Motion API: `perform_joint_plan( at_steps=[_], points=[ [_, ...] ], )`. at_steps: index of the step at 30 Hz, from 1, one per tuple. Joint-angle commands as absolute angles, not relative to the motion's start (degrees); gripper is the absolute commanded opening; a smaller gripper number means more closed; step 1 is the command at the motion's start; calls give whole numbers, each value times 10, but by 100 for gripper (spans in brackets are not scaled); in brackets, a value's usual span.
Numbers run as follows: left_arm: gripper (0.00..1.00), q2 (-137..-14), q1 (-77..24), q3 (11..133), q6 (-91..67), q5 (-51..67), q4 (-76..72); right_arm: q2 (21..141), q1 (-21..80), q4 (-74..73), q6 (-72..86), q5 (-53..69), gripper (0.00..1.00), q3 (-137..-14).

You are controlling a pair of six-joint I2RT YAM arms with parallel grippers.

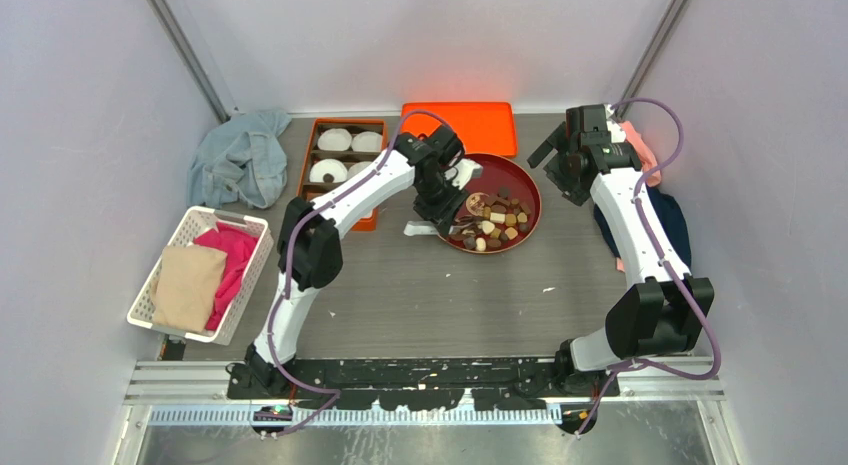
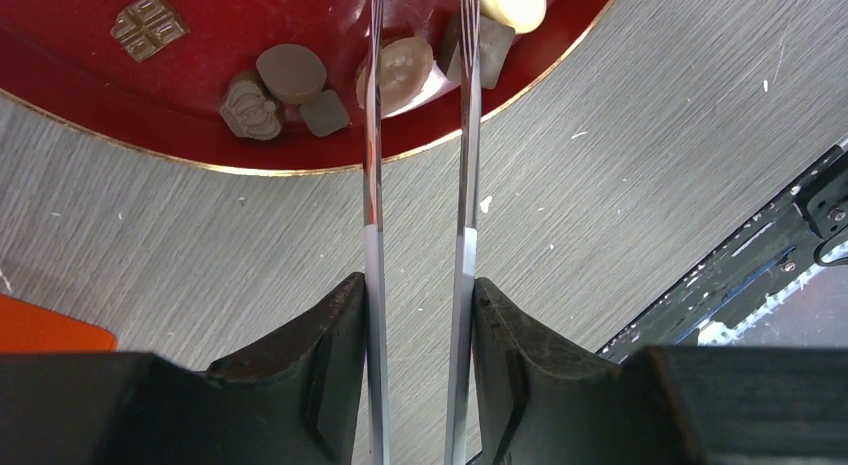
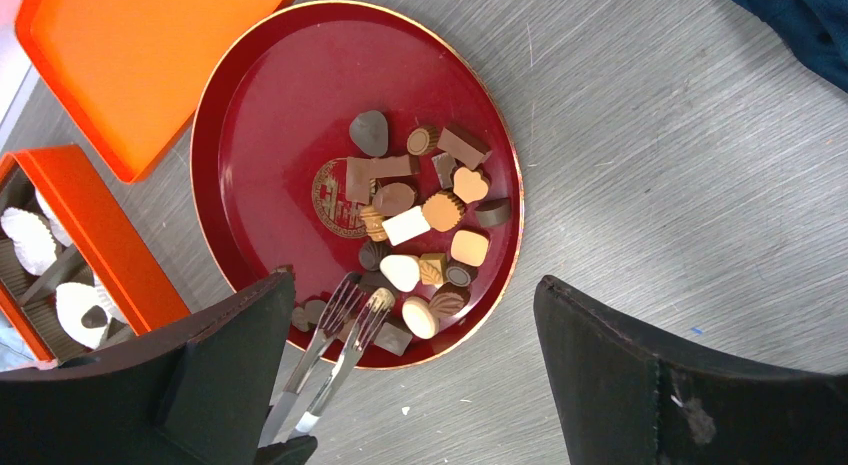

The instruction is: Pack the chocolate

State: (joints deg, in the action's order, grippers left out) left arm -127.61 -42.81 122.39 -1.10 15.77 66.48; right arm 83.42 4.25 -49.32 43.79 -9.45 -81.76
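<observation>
Seen from overhead, the left claw (image 1: 440,200) hangs at the left rim of a red plate (image 1: 500,173) at centre frame, its grip hidden beneath the wrist. The chocolate (image 1: 495,223), in brown, tan and cream pieces, is heaped in the plate's lower half, just right of that claw. The right claw (image 1: 562,160) is raised at upper right, apart from the plate. The grey brushed table (image 1: 430,295) also carries an orange box (image 1: 305,170) of white paper cups (image 1: 335,140), an orange lid (image 1: 460,125) and a white basket (image 1: 255,247) at left, within pale lilac walls.

From the left wrist, the left claw (image 2: 415,305) is narrow, clamped on metal tongs (image 2: 372,185) whose tips run off the top of frame. A tan oval chocolate (image 2: 400,70) lies between the blades; whether they touch it is unclear.

From the right wrist, the right claw (image 3: 415,282) is spread wide and holds nothing, its fingers cut off by the bottom edge. The chocolate (image 3: 420,215) sits at centre frame on the plate (image 3: 270,115), and the tongs (image 3: 335,335) reach among the lower-left pieces. A dark blue cloth (image 3: 800,15) is clipped by the upper right corner.
</observation>
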Motion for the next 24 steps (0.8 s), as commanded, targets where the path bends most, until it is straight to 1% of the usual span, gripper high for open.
perform_joint_plan(
  at_steps=[1, 6, 12, 18, 21, 24],
  points=[
    [40, -1281, -432, 1255, -17, 187, 659, 830, 41, -480, 433, -96, 95, -840],
    [39, -1287, -432, 1259, -23, 196, 643, 829, 41, -482, 433, -99, 95, -839],
    [32, -1297, -433, 1269, -23, 195, 656, 831, 42, -482, 432, -99, 95, -841],
    [20, -1278, -432, 1246, -24, 191, 647, 834, 42, -483, 431, -99, 95, -845],
    [11, -1266, -431, 1239, -25, 188, 646, 835, 42, -483, 430, -99, 95, -845],
    [1, -1252, -429, 1231, -28, 185, 642, 836, 42, -483, 431, -99, 95, -845]
  ],
)
